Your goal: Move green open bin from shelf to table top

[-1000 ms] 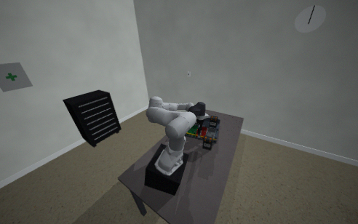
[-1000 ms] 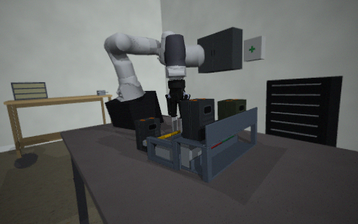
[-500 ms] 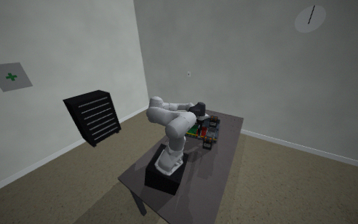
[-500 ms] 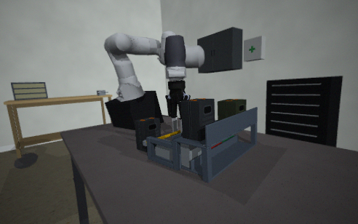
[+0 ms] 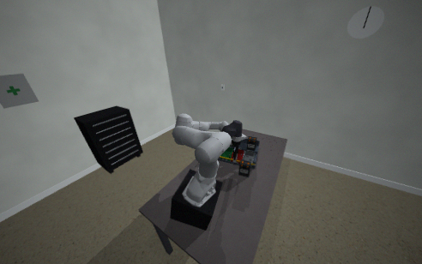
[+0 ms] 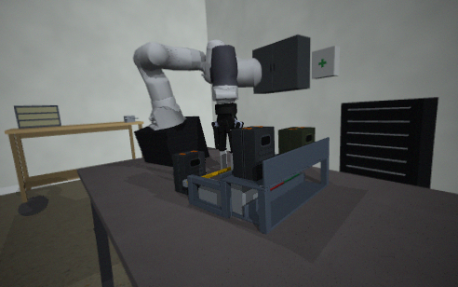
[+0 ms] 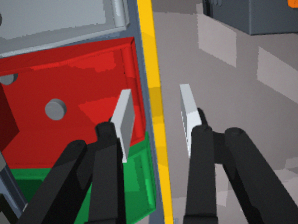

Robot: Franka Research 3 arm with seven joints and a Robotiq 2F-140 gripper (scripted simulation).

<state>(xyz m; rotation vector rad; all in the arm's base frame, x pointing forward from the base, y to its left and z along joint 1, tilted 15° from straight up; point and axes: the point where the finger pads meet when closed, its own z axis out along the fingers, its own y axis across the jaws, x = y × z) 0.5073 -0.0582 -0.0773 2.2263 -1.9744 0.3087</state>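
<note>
The green bin (image 7: pixel 134 186) (image 5: pixel 229 153) stands in its place on the blue-grey shelf (image 6: pixel 264 210), beside the red bin (image 7: pixel 90 65) (image 5: pixel 240 155). Its front wall and part of its inside show in the wrist view; my left finger hides much of it, and its parts are hidden. The red bin holds round grey parts. A light grey bin (image 7: pixel 60 27) lies beyond it. My gripper (image 7: pixel 156 100) (image 6: pixel 225 160) is partly open with nothing between the fingertips. In the wrist view they straddle the yellow front strip (image 7: pixel 156 100), one over the red bin, one over the table side.
Dark cases with orange latches stand around the shelf: a tall one (image 6: pixel 253 151) beside my fingers in the exterior view, a smaller one (image 6: pixel 188 169) (image 7: pixel 250 17) at the shelf's end, and an olive one (image 6: pixel 295 137) farther back. The robot's black base block (image 5: pixel 195 214) stands on the table (image 5: pixel 244 214).
</note>
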